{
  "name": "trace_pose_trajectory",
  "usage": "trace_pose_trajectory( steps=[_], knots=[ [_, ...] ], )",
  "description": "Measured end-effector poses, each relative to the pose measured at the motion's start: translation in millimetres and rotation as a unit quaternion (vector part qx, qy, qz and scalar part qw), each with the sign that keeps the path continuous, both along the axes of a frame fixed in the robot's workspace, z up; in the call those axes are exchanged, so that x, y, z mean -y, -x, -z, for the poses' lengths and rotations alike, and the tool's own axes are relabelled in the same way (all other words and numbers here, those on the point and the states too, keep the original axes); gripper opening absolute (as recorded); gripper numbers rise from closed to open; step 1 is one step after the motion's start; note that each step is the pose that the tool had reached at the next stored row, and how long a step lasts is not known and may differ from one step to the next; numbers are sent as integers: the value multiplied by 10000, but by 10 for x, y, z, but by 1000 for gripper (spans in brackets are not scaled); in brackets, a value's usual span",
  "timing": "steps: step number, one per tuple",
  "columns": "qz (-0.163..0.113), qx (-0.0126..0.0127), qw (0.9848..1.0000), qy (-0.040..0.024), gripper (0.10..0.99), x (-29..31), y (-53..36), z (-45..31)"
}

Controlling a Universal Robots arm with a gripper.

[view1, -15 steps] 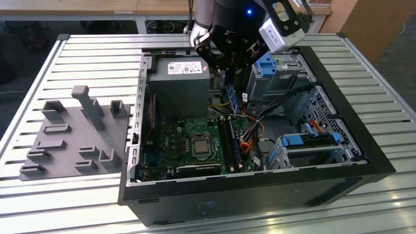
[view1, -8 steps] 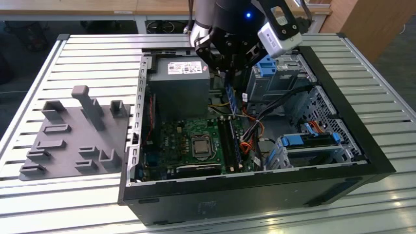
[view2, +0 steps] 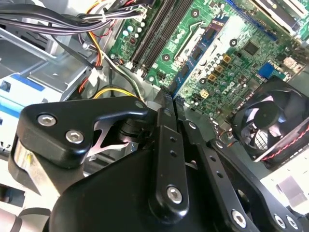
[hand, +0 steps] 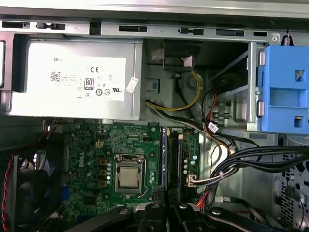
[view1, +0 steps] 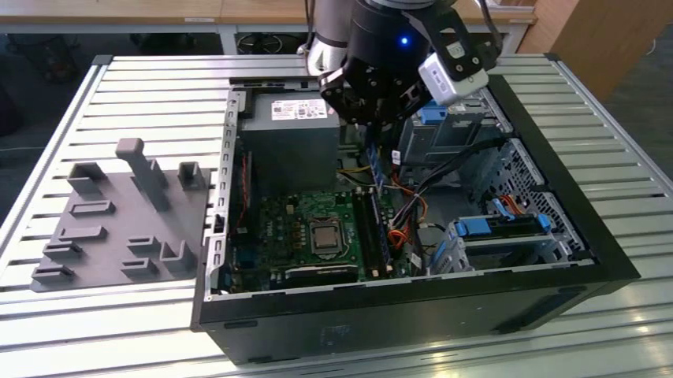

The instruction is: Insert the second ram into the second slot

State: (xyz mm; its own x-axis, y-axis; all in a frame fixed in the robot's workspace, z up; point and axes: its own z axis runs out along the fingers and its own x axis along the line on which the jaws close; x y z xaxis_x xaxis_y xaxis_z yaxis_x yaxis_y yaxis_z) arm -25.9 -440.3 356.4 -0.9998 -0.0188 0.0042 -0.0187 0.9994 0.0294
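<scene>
Exterior view: the gripper is hung over the open case on the counter, above the far end of the slots and just to the exterior view's right of the PSU. A thin blue strip, taken to be the ram, is seen just below the gripper, clear of the board.

Second wrist view: the gripper jaws are drawn almost together. The slots are seen well beyond the tips.

First wrist view: a blue edge, read as the ram seen edge-on, runs out from the gripper and is lined up along the slots. The gripper is judged clamped on the ram, though this is not proven.

Step judged: alignment over the slots, with the ram not yet seated. The next move calls for a straight descent, the edge kept parallel to the slots, and the cables on the right kept clear.
</scene>
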Motion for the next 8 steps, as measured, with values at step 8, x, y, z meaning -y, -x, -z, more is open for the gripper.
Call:
trace_pose_trajectory(
  steps=[8],
  knots=[
    [0, -1, 10000, 0, 137, 1, -1, 65]
  ],
)
